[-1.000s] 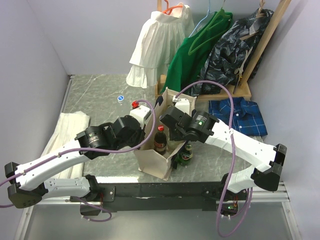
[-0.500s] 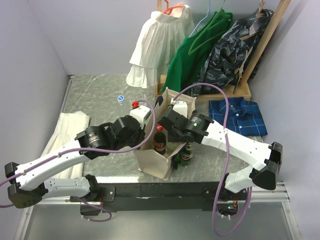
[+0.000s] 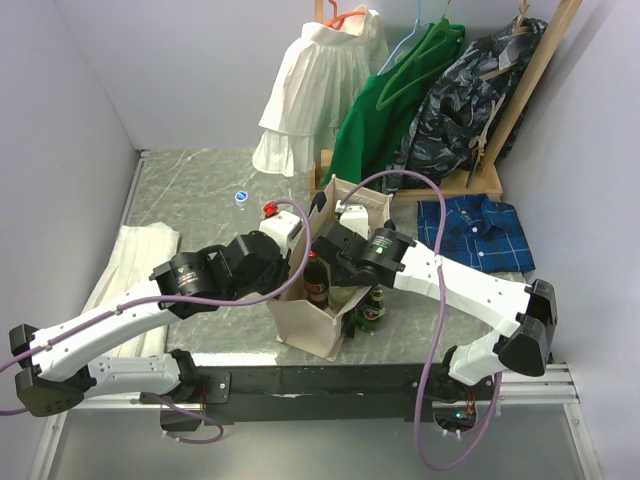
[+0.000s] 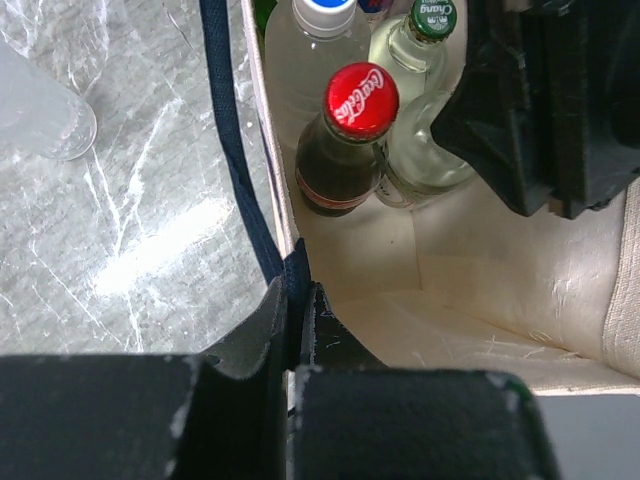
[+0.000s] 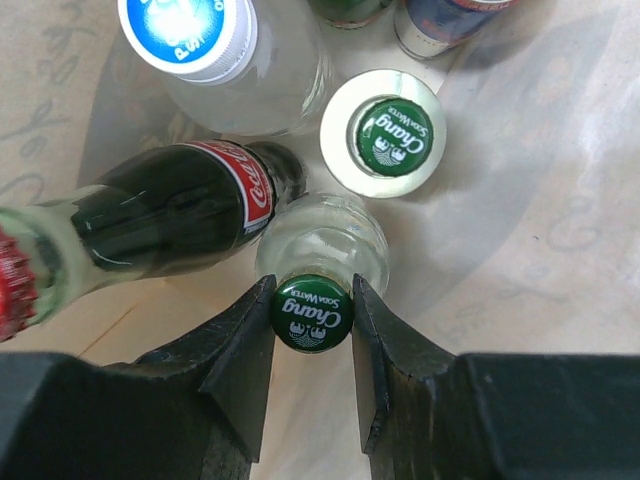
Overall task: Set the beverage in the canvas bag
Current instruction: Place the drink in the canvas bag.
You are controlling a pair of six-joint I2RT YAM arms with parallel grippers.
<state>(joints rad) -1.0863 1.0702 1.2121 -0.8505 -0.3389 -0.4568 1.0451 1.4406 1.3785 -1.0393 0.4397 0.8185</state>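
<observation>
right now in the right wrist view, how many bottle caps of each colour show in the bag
green caps: 2
blue cap: 1
red cap: 1
total: 4
two cut-off containers at the top edge show no cap

The canvas bag (image 3: 318,325) stands upright at mid-table (image 3: 200,190), in front of the clothes rack (image 3: 400,110). A folded cloth (image 3: 135,265) lies to its left, and a shirt (image 3: 478,230) lies to its right rear. A clear bottle stands behind-left, well apart.

Inside the bag, the cola bottle (image 4: 360,100) stands nearest the left gripper (image 4: 297,310), which sits on the near rim beside the strap handle (image 4: 225,130). The water bottle (image 5: 190,30) is beyond it. The held soda water bottle (image 5: 320,240) stands between the right gripper's (image 5: 312,318) fingers, just beside the other soda water bottle (image 5: 385,135). A further bottle (image 3: 372,308) appears to stand outside the bag's right wall.
</observation>
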